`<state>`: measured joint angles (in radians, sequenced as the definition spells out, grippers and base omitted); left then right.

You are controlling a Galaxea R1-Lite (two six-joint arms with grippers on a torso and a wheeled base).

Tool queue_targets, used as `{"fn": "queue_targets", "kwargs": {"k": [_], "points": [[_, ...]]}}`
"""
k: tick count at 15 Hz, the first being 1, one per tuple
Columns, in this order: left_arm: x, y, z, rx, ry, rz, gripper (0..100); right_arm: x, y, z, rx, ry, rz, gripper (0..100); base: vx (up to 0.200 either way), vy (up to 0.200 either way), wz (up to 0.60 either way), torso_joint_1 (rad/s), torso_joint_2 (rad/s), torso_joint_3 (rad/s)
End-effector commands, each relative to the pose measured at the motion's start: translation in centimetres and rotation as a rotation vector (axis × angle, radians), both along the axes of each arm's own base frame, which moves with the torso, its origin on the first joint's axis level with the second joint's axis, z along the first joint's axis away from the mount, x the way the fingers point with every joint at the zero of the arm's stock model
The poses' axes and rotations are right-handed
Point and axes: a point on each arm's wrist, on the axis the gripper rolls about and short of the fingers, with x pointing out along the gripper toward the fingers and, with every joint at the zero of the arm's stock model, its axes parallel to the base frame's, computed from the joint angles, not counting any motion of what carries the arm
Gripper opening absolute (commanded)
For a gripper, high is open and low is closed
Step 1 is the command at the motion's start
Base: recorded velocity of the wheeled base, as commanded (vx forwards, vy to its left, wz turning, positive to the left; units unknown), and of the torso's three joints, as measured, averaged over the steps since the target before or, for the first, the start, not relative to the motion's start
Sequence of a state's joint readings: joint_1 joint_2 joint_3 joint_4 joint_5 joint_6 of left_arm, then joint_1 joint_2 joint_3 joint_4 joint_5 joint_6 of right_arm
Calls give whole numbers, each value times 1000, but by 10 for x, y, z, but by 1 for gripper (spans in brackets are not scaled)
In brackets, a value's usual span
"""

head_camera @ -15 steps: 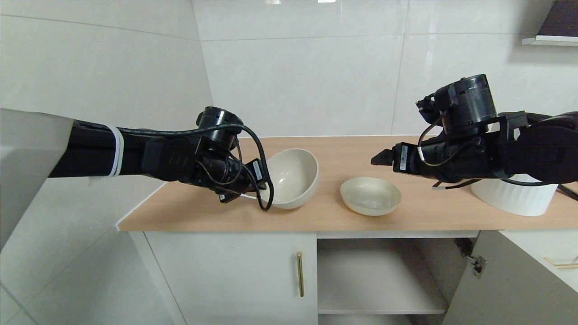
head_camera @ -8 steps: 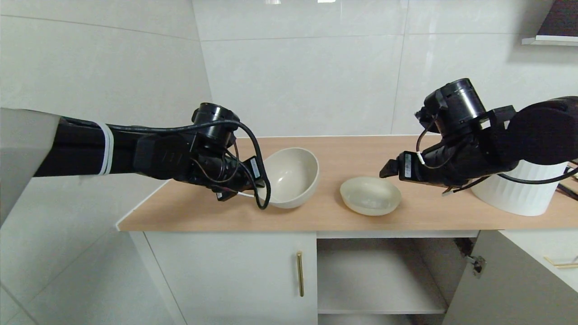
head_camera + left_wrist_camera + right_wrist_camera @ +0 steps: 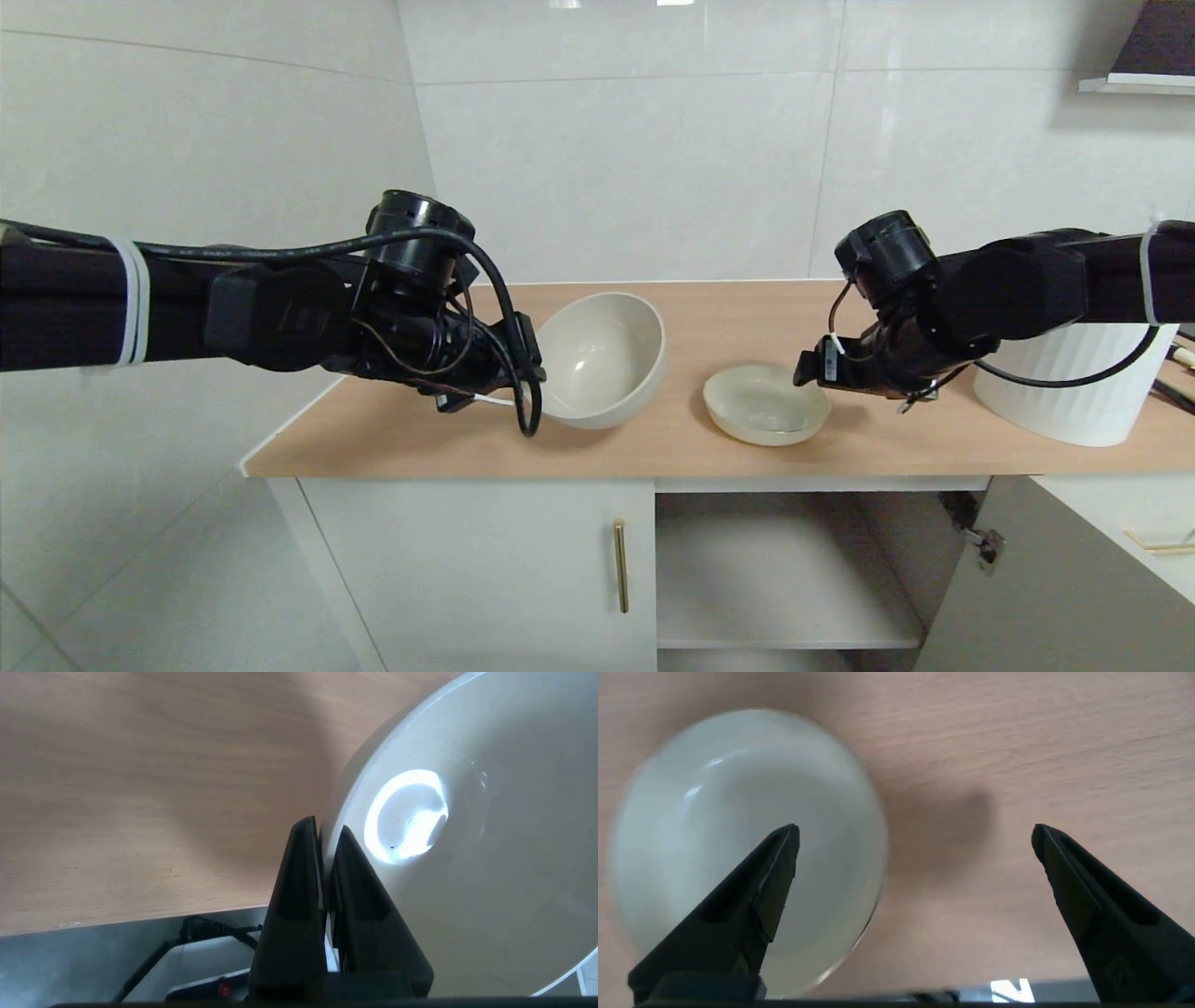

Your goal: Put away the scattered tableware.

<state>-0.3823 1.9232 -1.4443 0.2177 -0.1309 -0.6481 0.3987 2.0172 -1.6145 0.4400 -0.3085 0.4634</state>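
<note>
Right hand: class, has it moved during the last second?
Yes. The right hand has dropped toward the counter, ending beside the shallow dish.

big bowl point(image 3: 486, 859) cut off by frame edge, white ribbed tub point(image 3: 1092, 411) partly behind R arm, maybe a bin

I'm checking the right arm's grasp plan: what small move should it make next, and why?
Probably lower the right gripper straight down, then close. Its open fingers straddle the rim of the small bowl, one over the bowl, the other over bare counter, apparently not yet touching it.
</note>
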Motion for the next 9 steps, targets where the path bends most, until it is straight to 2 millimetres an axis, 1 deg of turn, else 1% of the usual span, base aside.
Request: {"fn": "queue_targets", "kwargs": {"k": [1, 5, 6, 9], "points": [[-2, 0, 4, -4, -8, 0, 0, 8, 2, -13, -12, 28, -3, 100, 0, 0, 0, 0, 0, 0], [-2, 0, 4, -3, -9, 1, 0, 13, 4, -22, -17, 45, -3, 100, 0, 0, 0, 0, 0, 0], [-2, 0, 4, -4, -8, 2, 0, 14, 5, -24, -19, 51, -3, 0, 0, 0, 0, 0, 0, 0], [-2, 0, 3, -3, -7, 2, 0, 15, 6, -29, -21, 62, 1, 0, 0, 0, 0, 0, 0, 0]]}}
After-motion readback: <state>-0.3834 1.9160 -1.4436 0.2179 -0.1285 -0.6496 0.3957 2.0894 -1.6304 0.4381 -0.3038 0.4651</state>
